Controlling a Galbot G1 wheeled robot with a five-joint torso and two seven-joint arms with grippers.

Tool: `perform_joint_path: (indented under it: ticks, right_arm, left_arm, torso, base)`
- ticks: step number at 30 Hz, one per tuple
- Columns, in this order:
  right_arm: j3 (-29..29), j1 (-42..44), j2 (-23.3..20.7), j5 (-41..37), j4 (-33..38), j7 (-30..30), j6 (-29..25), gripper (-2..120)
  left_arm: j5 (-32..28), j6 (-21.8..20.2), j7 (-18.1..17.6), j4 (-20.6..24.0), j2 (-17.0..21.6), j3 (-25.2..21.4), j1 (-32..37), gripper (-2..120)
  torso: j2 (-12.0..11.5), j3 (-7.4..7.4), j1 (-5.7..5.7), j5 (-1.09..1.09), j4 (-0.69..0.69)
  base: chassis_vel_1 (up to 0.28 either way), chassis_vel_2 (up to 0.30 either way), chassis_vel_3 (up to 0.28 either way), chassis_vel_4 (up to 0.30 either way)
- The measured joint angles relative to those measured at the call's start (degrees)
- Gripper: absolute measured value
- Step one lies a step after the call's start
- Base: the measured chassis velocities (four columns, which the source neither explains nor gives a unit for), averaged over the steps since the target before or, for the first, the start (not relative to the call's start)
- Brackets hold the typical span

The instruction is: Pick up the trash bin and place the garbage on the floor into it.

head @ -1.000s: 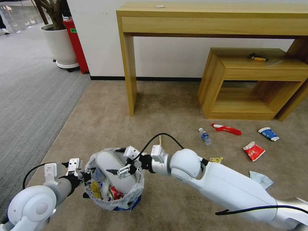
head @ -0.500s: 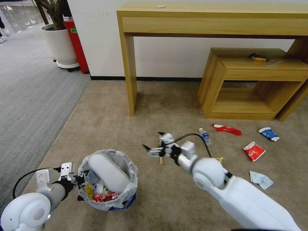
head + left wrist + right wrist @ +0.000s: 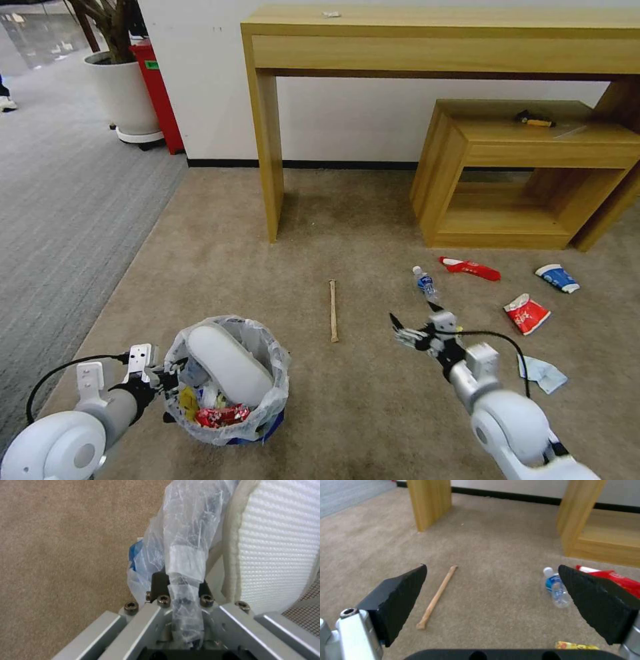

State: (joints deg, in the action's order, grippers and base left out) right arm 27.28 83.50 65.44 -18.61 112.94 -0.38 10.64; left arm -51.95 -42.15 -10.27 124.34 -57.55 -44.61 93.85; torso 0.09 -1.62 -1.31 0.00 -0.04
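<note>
Right wrist view had my right gripper (image 3: 493, 600) hanging over the floor (image 3: 493, 542) with its two black fingers (image 3: 403, 597) spread wide and nothing between them; the wooden stick (image 3: 436, 597) lay beyond the one finger and the clear bottle (image 3: 557, 591) beside the other, a red wrapper (image 3: 613, 578) just past the bottle and a yellow wrapper (image 3: 575, 645) under the gripper's edge. From the head camera I saw the left gripper (image 3: 170, 381) at the rim of the trash bin (image 3: 230, 380), and my left wrist camera showed its jaws pinched on the crinkly bag (image 3: 185, 562) over that rim. A white slipper (image 3: 230, 363) stood tilted inside the bin, a red can (image 3: 223, 416) below it. A paper cup (image 3: 557, 278), another red wrapper (image 3: 527, 313) and a pale tissue (image 3: 543, 373) lay on the carpet to the right, near the low wooden shelf (image 3: 527, 173)
</note>
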Motion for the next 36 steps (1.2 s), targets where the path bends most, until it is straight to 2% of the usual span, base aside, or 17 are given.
perform_joint_path:
  ticks: [7, 13, 19, 29, 31, 32, 34, 36]
  right_arm:
    - [0.96, -0.14, 1.96, 0.08, 0.07, 0.02, -0.27, 100]
    - [0.04, -0.38, 2.5, 0.81, 0.02, 0.38, -0.05, 100]
    - [-0.91, -0.67, 2.3, 1.48, -0.82, 0.54, 0.36, 100]
    - [-3.35, -3.35, 1.85, 1.02, -4.35, 1.84, 2.05, 100]
    - [-6.82, -6.7, 1.69, -0.15, -8.64, 3.07, 3.9, 100]
    - [-6.82, -6.7, 1.69, -0.15, -8.64, 3.07, 3.9, 100]
    - [-12.12, -11.98, 2.41, -3.17, -14.48, 4.9, 6.24, 100]
    - [-14.4, -14.37, 2.85, -4.77, -16.86, 5.44, 7.32, 100]
  left_arm:
    - [-0.01, 0.0, 0.08, 0.26, 0.29, 0.18, 0.12, 0]
    - [0.0, 0.01, 0.81, 0.28, 0.4, -0.08, 0.31, 0]
    - [0.03, 0.06, 1.26, 0.09, 0.34, -0.18, 0.29, 0]
    - [0.19, 0.05, 1.68, -0.46, 0.24, -0.16, 0.01, 0]
    - [0.25, 0.05, 1.69, -0.88, -0.02, -0.19, -0.13, 0]
    - [0.25, 0.05, 1.69, -0.88, -0.02, -0.19, -0.13, 0]
    - [0.34, 0.05, 1.77, -1.14, -0.17, -0.35, 0.07, 0]
    - [0.35, 0.05, 1.8, -1.18, -0.17, -0.36, 0.15, 0]
  torso:
    - [0.0, 0.01, 0.01, 0.0, 0.01]
    - [-0.01, -0.01, 0.0, 0.01, 0.0]
    - [-0.02, -0.03, -0.03, 0.0, -0.01]
    - [-0.02, -0.01, -0.01, -0.01, -0.01]
    - [-0.02, -0.01, -0.01, -0.01, -0.01]
    - [-0.02, -0.01, -0.01, -0.01, -0.01]
    - [-0.02, -0.01, -0.01, 0.01, 0.01]
    - [-0.02, -0.01, -0.01, 0.01, 0.02]
  base:
    - [-0.021, 0.018, 0.02, -0.023]
    - [-0.151, 0.166, 0.168, -0.151]
    - [-0.18, 0.176, 0.194, -0.167]
    - [-0.024, 0.029, 0.019, -0.02]
    - [0.0, 0.0, 0.0, 0.0]
    - [0.0, 0.0, 0.0, 0.0]
    - [0.0, 0.0, 0.0, 0.0]
    - [0.0, 0.0, 0.0, 0.0]
